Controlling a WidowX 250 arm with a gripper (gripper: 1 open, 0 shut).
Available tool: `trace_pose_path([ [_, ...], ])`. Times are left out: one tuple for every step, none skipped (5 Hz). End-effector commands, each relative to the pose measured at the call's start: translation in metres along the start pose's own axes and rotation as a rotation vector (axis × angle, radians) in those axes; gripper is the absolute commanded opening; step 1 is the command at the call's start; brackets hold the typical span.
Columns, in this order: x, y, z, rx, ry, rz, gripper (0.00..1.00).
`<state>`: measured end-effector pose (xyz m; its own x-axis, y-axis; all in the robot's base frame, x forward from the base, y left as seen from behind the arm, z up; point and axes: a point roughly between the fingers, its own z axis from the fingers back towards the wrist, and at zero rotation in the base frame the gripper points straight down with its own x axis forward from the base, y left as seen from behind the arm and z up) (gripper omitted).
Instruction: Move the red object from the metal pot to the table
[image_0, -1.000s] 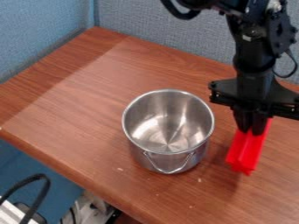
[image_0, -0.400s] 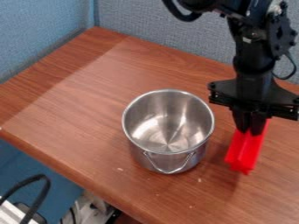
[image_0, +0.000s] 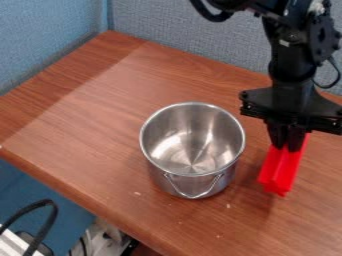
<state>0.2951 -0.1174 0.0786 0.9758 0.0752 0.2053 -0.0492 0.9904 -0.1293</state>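
**Mia:** Red block, right there at the lower right of the frame! Where is it sitting?

**Sam:** It hangs a bit tilted. Its bottom end is above the wooden table, just beside the shiny metal pot. It is outside the pot, on the pot's right side.

**Mia:** What is the black thing above it?

**Sam:** That is the robot's gripper. It points down from the upper right of the frame. Its two fingers are pressed close together, pinching the top end of the red block.

**Mia:** Is anything in the pot?

**Sam:** I see only the silver inside, all bright and smooth. The pot sits near the middle of the frame, close to the front edge of the table. A thin wire handle hangs down its front side.

**Mia:** And the table?

**Sam:** Reddish-brown wood with lines in it. Its corner is round at the left. Behind it is a blue wall.
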Motion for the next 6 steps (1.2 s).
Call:
trace_pose_path([
  [0.0142, -0.0033, 0.0116, -0.015, -0.053, 0.001, 0.0],
  [0.0158, -0.0028, 0.011, -0.012, -0.053, 0.0, 0.0],
  [0.0167, -0.0025, 0.01, -0.01, -0.052, 0.0, 0.0],
  [0.018, -0.0022, 0.0095, -0.008, -0.051, 0.0, 0.0],
  [0.0192, -0.0021, 0.0082, -0.007, -0.051, 0.0, 0.0],
  [0.0207, -0.002, 0.0066, -0.007, -0.05, 0.001, 0.0],
])
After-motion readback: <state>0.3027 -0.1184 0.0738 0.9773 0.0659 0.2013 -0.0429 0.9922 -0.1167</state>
